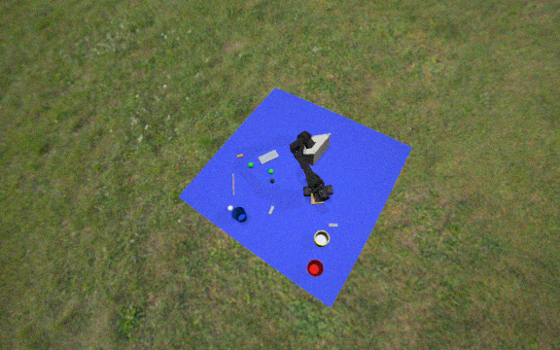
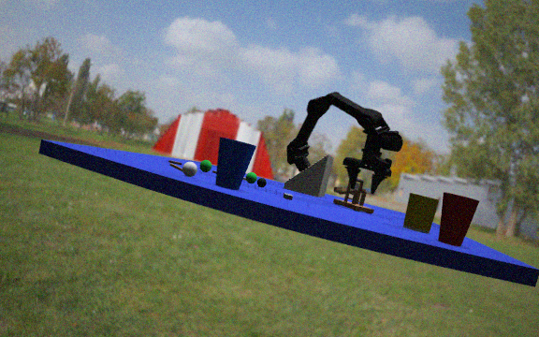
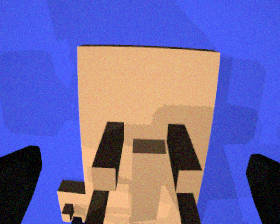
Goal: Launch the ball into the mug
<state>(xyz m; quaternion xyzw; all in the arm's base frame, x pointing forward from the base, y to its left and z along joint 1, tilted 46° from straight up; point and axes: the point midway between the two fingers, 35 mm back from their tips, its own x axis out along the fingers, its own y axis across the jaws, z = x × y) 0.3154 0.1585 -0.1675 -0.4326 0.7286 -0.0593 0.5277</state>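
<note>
The wooden catapult (image 1: 317,201) (image 2: 365,210) (image 3: 141,80) stands on the blue table. Its base and two dark uprights show in the wrist view, and its near end is cut off there. My gripper (image 1: 318,192) (image 2: 363,189) (image 3: 146,162) is open and empty, pointing down over the catapult, with a finger on each side of it. The yellow mug (image 1: 322,238) (image 2: 420,212) stands upright beyond the catapult. A white ball (image 1: 230,208) (image 2: 189,168) lies beside the blue mug. No ball shows on the visible part of the catapult.
The red mug (image 1: 315,268) (image 2: 458,219) stands past the yellow one. The blue mug (image 1: 239,214) (image 2: 235,164), two green balls, a black ball (image 1: 272,181) (image 2: 261,183) and small blocks lie across the table. A grey wedge (image 1: 320,149) (image 2: 313,180) stands near the arm's base.
</note>
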